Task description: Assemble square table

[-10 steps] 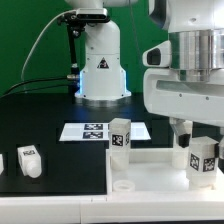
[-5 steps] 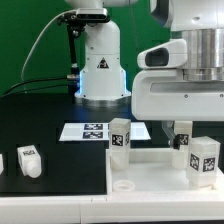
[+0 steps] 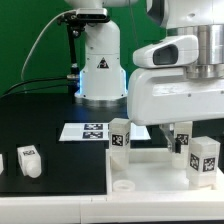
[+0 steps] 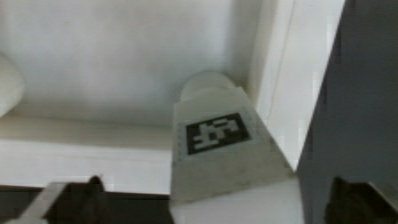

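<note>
The white square table top (image 3: 150, 172) lies at the front of the exterior view's right. One tagged white leg (image 3: 120, 135) stands at its back left corner and another leg (image 3: 205, 160) stands at its right. My gripper (image 3: 181, 133) hangs around the leg at the top's right, mostly hidden behind its own white body. In the wrist view a tagged leg (image 4: 222, 140) lies between my dark fingertips (image 4: 80, 200), with a gap on both sides. My gripper (image 4: 217, 205) is open.
A loose tagged leg (image 3: 28, 160) lies on the black table at the exterior view's left, with another (image 3: 2, 162) at the frame's edge. The marker board (image 3: 92, 130) lies behind the table top. The robot base (image 3: 100, 70) stands at the back.
My arm and gripper have turned in place above the table top. The legs and the top have not moved.
</note>
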Available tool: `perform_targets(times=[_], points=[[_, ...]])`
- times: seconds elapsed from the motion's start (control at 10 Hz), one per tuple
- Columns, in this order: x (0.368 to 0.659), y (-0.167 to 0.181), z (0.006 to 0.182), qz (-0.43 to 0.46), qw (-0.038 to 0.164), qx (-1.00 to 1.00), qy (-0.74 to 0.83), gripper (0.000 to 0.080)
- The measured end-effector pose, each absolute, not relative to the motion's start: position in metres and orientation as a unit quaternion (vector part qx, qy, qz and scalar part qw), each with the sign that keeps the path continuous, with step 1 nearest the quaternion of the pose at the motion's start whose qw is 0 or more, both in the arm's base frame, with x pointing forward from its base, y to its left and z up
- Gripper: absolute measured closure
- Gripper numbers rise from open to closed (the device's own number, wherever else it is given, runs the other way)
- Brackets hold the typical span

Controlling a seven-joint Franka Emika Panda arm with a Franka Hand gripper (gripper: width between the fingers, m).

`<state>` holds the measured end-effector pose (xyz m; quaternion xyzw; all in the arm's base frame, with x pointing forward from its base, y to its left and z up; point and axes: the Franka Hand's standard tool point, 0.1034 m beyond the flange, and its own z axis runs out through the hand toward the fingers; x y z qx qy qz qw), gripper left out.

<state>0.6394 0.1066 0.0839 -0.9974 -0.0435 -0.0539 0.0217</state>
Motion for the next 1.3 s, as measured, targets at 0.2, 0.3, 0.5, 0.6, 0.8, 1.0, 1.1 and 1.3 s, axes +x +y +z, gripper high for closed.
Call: perform_targets(times=[0.2, 0.3, 0.5, 0.6, 0.8, 1.0, 1.1, 1.3], points=[[0.639, 0.107, 0.083, -0.052, 0.026, -0.998, 0.033, 0.0465], [0.639, 0.107, 0.083, -0.051, 0.028, -0.996, 0.064, 0.0465], [0.638, 0.111, 0.082, -0.049, 0.028, -0.980, 0.192, 0.0515], [0.638, 0.112, 0.083, -0.047, 0.028, -0.963, 0.264, 0.0515], [0.637, 0.113, 0.081, -0.037, 0.039, -0.888, 0.457, 0.0515], [0.637, 0.117, 0.082, -0.019, 0.060, -0.774, 0.630, 0.0514], [0.638, 0.115, 0.082, -0.014, 0.066, -0.760, 0.646, 0.0514], [0.637, 0.115, 0.081, -0.013, 0.066, -0.766, 0.639, 0.0509]])
